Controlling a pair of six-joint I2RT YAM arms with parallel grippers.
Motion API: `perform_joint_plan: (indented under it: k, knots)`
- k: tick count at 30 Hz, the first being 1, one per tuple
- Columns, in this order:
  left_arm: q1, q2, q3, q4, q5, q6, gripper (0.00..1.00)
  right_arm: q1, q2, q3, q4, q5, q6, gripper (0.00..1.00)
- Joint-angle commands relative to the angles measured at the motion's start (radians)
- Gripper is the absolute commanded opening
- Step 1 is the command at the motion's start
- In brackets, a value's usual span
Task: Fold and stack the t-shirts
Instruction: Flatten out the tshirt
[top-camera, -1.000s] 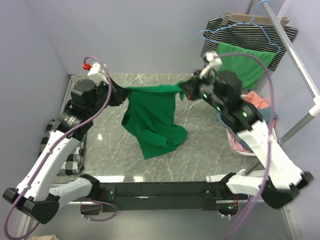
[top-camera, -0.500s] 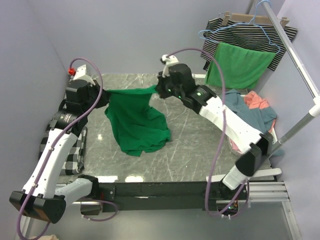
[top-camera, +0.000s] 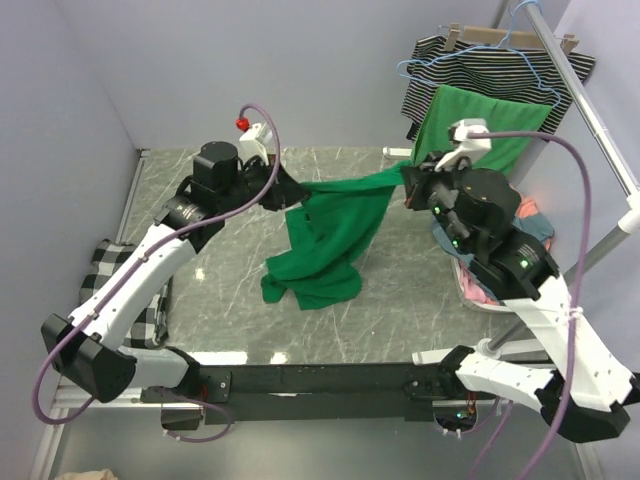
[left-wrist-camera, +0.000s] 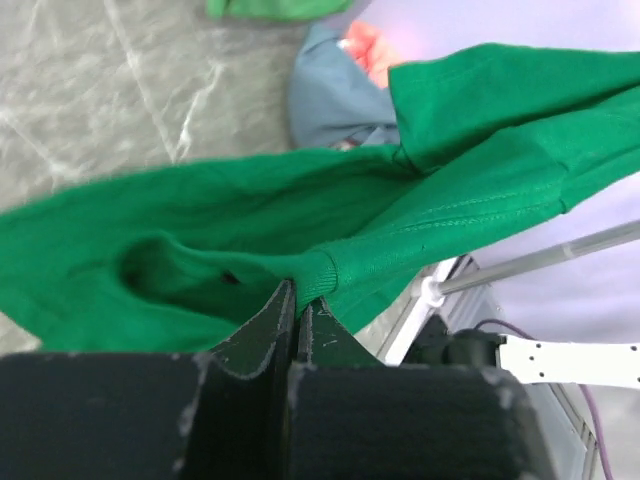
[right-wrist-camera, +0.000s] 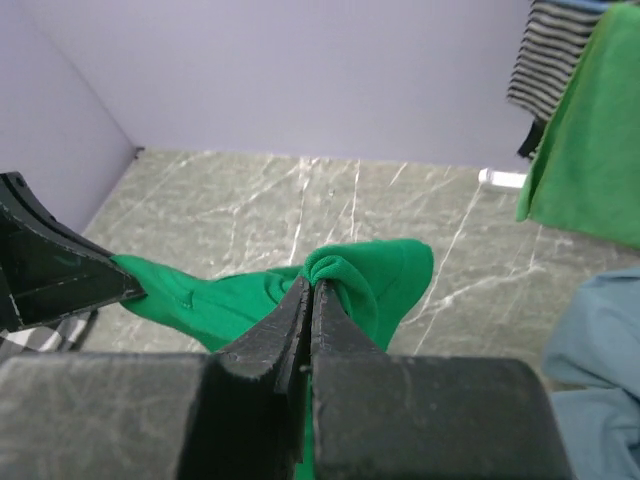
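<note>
The emerald green t-shirt hangs stretched between both grippers above the marble table, its lower part bunched on the surface. My left gripper is shut on the shirt's left edge; in the left wrist view its jaws pinch a ribbed hem of the green t-shirt. My right gripper is shut on the shirt's right edge; in the right wrist view its jaws clamp a fold of the t-shirt. Dusty blue and coral t-shirts lie heaped at the table's right side.
A brighter green cloth and a striped garment hang on a rail at the back right. A checked cloth lies by the table's left edge. Purple walls close in the back and left.
Both grippers swung to the right with the green t-shirt, after a sweep to the left half a second ago. The shirt's hanging part trailed along the table and now bunches nearer the middle.
</note>
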Motion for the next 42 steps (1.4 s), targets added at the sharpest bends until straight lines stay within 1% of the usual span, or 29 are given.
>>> perform_joint_plan:
  k: [1,3,4,5,6,7,8,9,10,11,12,13,14,15,16,17,18,19,20,22,23,24,26,29,31,36,37,40,42]
  knots:
    - [-0.011,-0.016,0.105,0.031,-0.111,0.042,0.01,-0.011,0.054,0.078,0.026,0.030,-0.040,0.00]
    - [-0.009,-0.056,0.121,-0.037,-0.259,0.062,0.01,-0.011,0.114,0.141,0.037,-0.008,-0.049,0.00]
    - [0.004,-0.073,0.121,-0.056,-0.323,0.081,0.01,-0.012,0.190,0.164,0.049,-0.046,-0.057,0.00]
    - [0.021,-0.108,0.112,-0.096,-0.414,0.085,0.01,-0.012,0.234,0.189,0.054,-0.072,-0.059,0.00]
    - [0.046,-0.126,0.105,-0.110,-0.468,0.085,0.01,-0.011,0.280,0.254,0.051,-0.098,-0.060,0.00]
    - [0.122,-0.160,0.098,-0.129,-0.492,0.075,0.01,-0.011,0.379,0.288,0.049,-0.158,-0.057,0.00]
    - [0.170,-0.174,0.072,-0.150,-0.505,0.066,0.01,-0.009,0.430,0.324,0.046,-0.186,-0.052,0.00]
    - [0.220,-0.186,0.058,-0.165,-0.511,0.047,0.01,-0.003,0.484,0.394,0.042,-0.217,-0.049,0.00]
    - [0.304,-0.208,0.044,-0.175,-0.523,0.039,0.01,0.000,0.589,0.428,0.033,-0.279,-0.042,0.00]
    - [0.338,-0.217,0.006,-0.179,-0.557,0.039,0.01,0.006,0.643,0.512,0.017,-0.295,-0.036,0.00]
    - [0.363,-0.223,-0.011,-0.190,-0.580,0.036,0.01,0.012,0.694,0.547,0.003,-0.319,-0.026,0.00]
    - [0.395,-0.223,-0.025,-0.195,-0.603,0.036,0.01,0.018,0.784,0.577,-0.007,-0.362,-0.022,0.00]
    - [0.408,-0.219,-0.048,-0.202,-0.630,0.036,0.01,0.023,0.823,0.600,-0.015,-0.366,-0.019,0.04]
    - [0.420,-0.211,-0.060,-0.202,-0.634,0.030,0.01,0.021,0.860,0.641,-0.023,-0.394,-0.023,0.19]
    - [0.438,-0.194,-0.072,-0.199,-0.631,0.027,0.01,0.021,0.912,0.646,-0.029,-0.392,-0.020,0.37]
    - [0.448,-0.185,-0.094,-0.196,-0.626,0.027,0.01,0.020,0.926,0.635,-0.029,-0.342,-0.019,0.69]
    - [0.460,-0.173,-0.105,-0.192,-0.635,0.021,0.01,0.014,0.931,0.609,-0.020,-0.321,-0.019,0.80]
    - [0.465,-0.151,-0.112,-0.189,-0.638,0.019,0.01,-0.003,0.917,0.574,0.015,-0.294,-0.016,0.84]
    - [0.471,-0.139,-0.131,-0.184,-0.640,0.018,0.01,-0.017,0.902,0.495,0.032,-0.283,-0.013,0.87]
    - [0.489,-0.116,-0.161,-0.157,-0.654,0.018,0.01,-0.052,0.848,0.401,0.104,-0.292,0.000,0.91]
    - [0.497,-0.108,-0.171,-0.144,-0.648,0.018,0.01,-0.096,0.840,0.338,0.117,-0.325,0.009,0.93]
    - [0.506,-0.100,-0.175,-0.137,-0.614,0.009,0.01,-0.118,0.839,0.318,0.121,-0.345,0.020,0.92]
    - [0.535,-0.077,-0.175,-0.129,-0.611,0.001,0.01,-0.171,0.854,0.290,0.100,-0.364,0.032,0.92]
    - [0.550,-0.045,-0.171,-0.136,-0.597,-0.002,0.01,-0.209,0.888,0.240,0.100,-0.450,0.035,0.92]
    - [0.551,-0.039,-0.186,-0.126,-0.585,-0.007,0.01,-0.215,0.927,0.233,0.105,-0.493,0.050,0.91]
    - [0.552,-0.037,-0.192,-0.130,-0.589,-0.002,0.01,-0.216,1.035,0.278,0.086,-0.562,0.086,0.88]
    - [0.552,-0.039,-0.194,-0.132,-0.591,0.000,0.01,-0.216,1.041,0.272,0.095,-0.604,0.089,0.87]
    - [0.554,-0.048,-0.195,-0.133,-0.600,0.003,0.01,-0.215,1.070,0.281,0.114,-0.661,0.115,0.86]
    - [0.552,-0.048,-0.195,-0.136,-0.602,0.003,0.01,-0.216,1.101,0.301,0.099,-0.669,0.127,0.86]
